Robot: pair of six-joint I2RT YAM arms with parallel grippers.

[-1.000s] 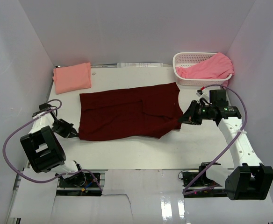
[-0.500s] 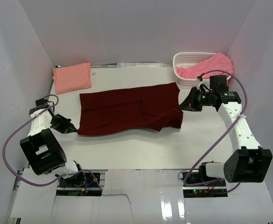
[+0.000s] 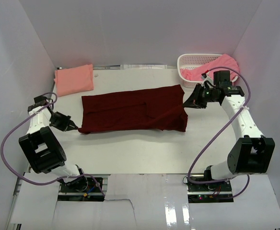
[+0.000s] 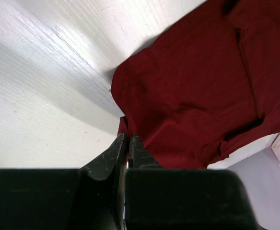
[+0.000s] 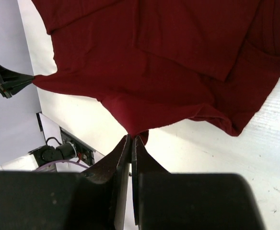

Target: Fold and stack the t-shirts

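The soft, creased maroon t-shirt (image 3: 133, 109) lies mid-surface (image 3: 130, 153) as a long rectangle. The left gripper (image 4: 129, 143) pinches its near-left corner and the right gripper (image 5: 131, 141) pinches its right edge. A folded salmon t-shirt (image 3: 74, 79) sits in the far-left corner.

**Maroon shirt pinched at two points**

The right gripper (image 5: 131, 140), two black fingers rising from 6 o'clock, is pressed closed on a pulled-up peak of the dark maroon soft cloth t-shirt (image 5: 178, 57). The shirt fans from that peak across 10 to 3 o'clock, with a folded layer on top and creases at 4 o'clock. At 9 o'clock the black left gripper (image 5: 25, 79) nips a stretched shirt corner. White tabletop (image 5: 255, 158) shows at 4 o'clock. Black electronics with cables (image 5: 58, 149) sit at 8 o'clock.
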